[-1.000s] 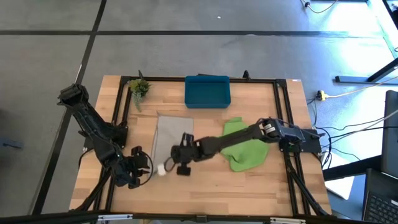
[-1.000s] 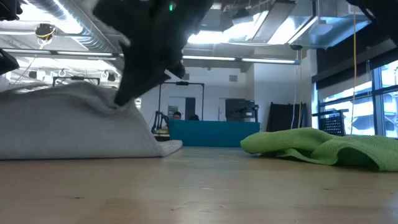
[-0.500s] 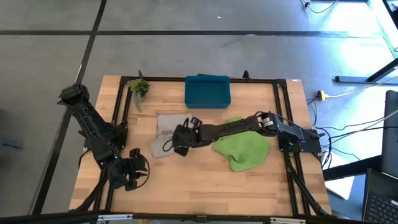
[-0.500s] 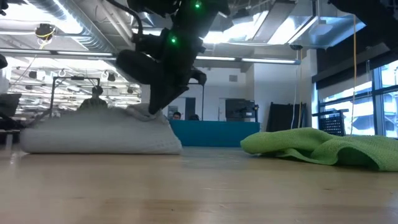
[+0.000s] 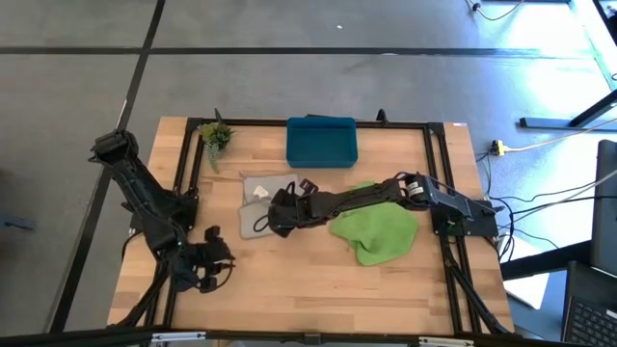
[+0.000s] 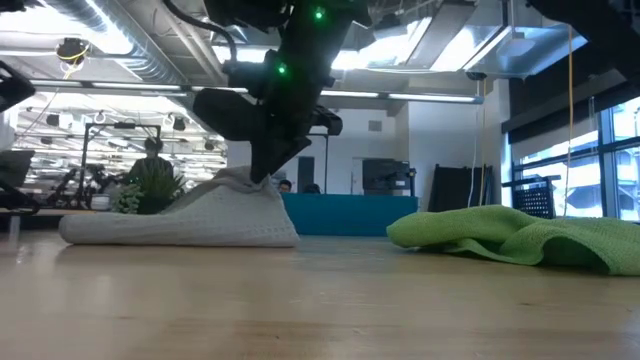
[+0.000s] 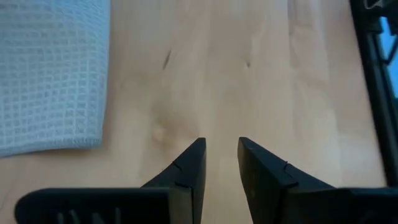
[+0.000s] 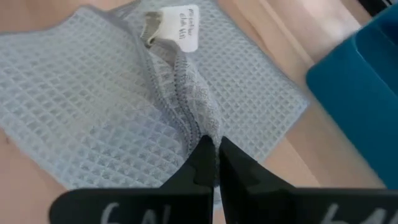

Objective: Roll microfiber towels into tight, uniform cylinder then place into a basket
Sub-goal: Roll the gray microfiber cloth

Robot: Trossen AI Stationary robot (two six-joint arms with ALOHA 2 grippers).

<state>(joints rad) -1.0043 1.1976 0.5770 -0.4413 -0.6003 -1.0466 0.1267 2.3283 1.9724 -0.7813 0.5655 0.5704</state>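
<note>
The grey microfiber towel [image 5: 253, 205] is a light, limp waffle-weave cloth with no stiffness of its own; it drapes, creases and bunches wherever it is lifted. It appears neither slippery nor fragile, and the raised weave should give the pads good purchase. Judged from its behaviour under the present pinch, a single-point grip gathers the fabric into a peak rather than moving the whole sheet, so a uniform roll probably calls for a hold along a straight hem, with the opposite end restrained.

The right gripper [image 8: 216, 154] is closed tight on a ridge of the grey towel, pinching a fold of fabric between its fingers [image 8: 202, 163]. In the low view the cloth rises to a point directly under the right gripper [image 6: 262, 170] and slopes down to the table on either side. The white care label [image 8: 188, 30] lies on the cloth just ahead of the fingertips. Most of the towel lies flat ahead of this gripper and to both sides of the pinch.

The lime green towel [image 5: 378, 227] lies crumpled beneath the right forearm, behind the gripper and apart from the grey towel. The teal basket [image 5: 321, 141] stands beyond the grey towel, near its far edge.

The left gripper [image 7: 219, 167] hovers over bare table with a narrow gap between its fingers, holding nothing; a grey towel corner lies near, ahead and to one side.
</note>
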